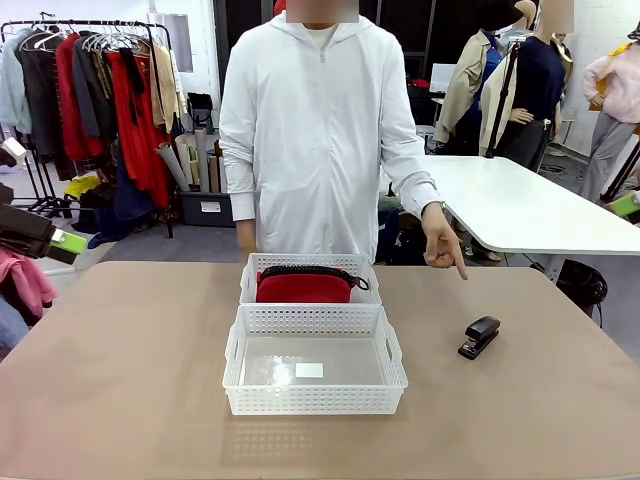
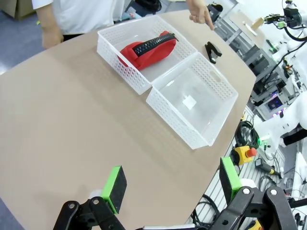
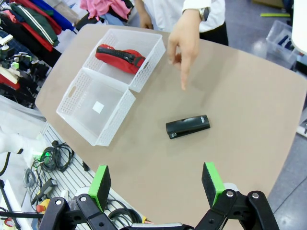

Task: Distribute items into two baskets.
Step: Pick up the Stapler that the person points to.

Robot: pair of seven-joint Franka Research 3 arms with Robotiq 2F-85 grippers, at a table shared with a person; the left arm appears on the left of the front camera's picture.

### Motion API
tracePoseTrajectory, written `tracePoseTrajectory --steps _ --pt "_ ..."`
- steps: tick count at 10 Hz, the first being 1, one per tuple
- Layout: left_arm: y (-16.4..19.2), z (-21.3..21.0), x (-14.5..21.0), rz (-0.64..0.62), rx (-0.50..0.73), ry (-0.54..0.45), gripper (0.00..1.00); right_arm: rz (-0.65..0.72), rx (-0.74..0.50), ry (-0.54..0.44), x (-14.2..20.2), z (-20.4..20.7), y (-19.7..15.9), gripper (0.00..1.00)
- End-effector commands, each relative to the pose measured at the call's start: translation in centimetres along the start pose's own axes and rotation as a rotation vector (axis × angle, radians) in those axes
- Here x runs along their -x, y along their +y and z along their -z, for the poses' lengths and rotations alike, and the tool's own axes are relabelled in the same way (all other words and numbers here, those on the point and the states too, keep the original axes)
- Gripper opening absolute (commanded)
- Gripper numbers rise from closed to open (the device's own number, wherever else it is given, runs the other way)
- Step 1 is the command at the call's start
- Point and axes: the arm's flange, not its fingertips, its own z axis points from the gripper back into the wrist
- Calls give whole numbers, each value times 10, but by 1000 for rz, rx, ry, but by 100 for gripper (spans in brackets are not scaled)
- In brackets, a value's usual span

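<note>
My right gripper (image 3: 156,185) hangs released and empty. The black stapler (image 3: 188,126) lies ahead of its jaws, near a person's pointing hand (image 3: 184,45). My left gripper (image 2: 172,184) is likewise released; well ahead, the red pouch (image 2: 146,48) sits in the farther basket (image 2: 117,60). The nearer basket (image 2: 170,117) has a white sticker (image 2: 189,101) I can't read.

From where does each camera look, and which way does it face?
Front view: fixed on the robot's side, facing the person across the table; a hand points toward the stapler.
Left wrist view: high, looking down past left gripper, jaws open, at the baskets.
Right wrist view: high, past right gripper, jaws open, at the stapler.
All share the red pouch.
</note>
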Motion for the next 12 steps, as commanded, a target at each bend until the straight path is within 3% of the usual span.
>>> tracePoseTrajectory --steps 1,12 --pt "-1 0 0 -3 10 -8 100 -5 -4 -5 -1 -1 2 100" --pt "-1 0 0 -3 10 -8 100 -5 -4 -5 -1 -1 2 100"
